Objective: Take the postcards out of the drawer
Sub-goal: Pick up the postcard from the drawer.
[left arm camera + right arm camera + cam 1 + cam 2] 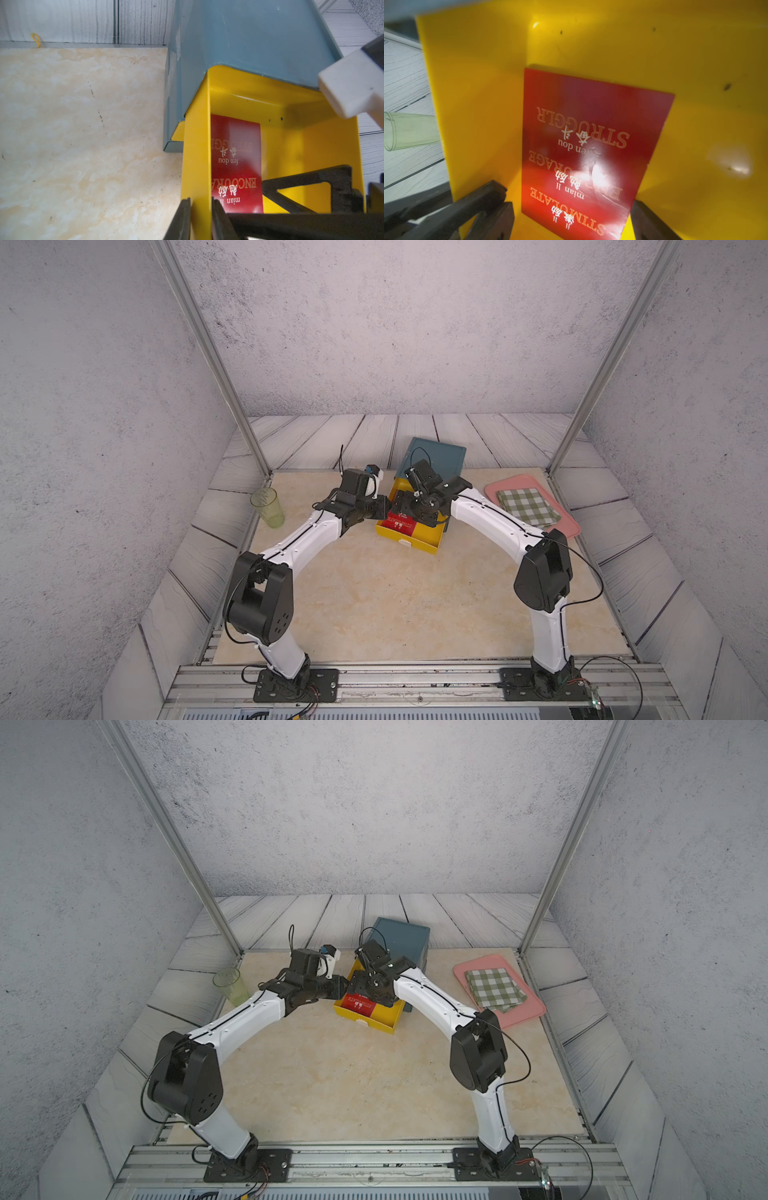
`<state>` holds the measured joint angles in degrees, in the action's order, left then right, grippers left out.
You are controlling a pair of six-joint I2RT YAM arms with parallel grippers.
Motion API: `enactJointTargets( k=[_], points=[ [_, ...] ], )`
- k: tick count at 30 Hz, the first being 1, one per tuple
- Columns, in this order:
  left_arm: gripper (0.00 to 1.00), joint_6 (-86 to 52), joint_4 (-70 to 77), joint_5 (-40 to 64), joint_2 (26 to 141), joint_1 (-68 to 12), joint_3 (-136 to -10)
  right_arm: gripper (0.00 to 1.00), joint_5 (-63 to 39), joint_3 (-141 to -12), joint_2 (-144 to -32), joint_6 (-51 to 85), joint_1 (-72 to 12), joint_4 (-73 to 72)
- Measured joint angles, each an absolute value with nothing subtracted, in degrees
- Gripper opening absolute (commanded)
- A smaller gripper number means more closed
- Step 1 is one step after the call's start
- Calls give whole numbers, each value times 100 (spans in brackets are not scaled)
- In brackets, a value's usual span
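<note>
- your left claw [199, 207] clamps the drawer [195, 145] wall. your right claw [568, 197] hangs open astride the postcards [591, 135], which lie flat by the drawer's 9 o'clock wall.
- risk: they look glossy and flat, so as you close they may slip or fan apart, and you'd lift one, not all.
- the right wrist view shows three overlapped titles; both top views hide most of them under the claw.

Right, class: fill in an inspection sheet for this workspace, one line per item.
Surface: beige marble-patterned table.
Job's things: red postcards lie stacked in the open yellow drawer of the blue cabinet.
Clutter: green cup; checked cloth on pink tray.
Grippers: left gripper clamps the drawer's side wall; right gripper open, straddling the postcards.
Cables: black cables loop off both arms.
Surroundings: grey walls, metal frame posts.
</note>
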<state>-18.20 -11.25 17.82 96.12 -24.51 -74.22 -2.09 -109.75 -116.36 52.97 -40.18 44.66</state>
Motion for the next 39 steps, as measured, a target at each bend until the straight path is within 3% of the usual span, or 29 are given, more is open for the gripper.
enactJointTargets(
  k=[39],
  points=[
    [21,-1848,-1114,1780,9649,-2445,-7448,90,-438,-9902,-11034,5242,-3992,3404]
  ],
)
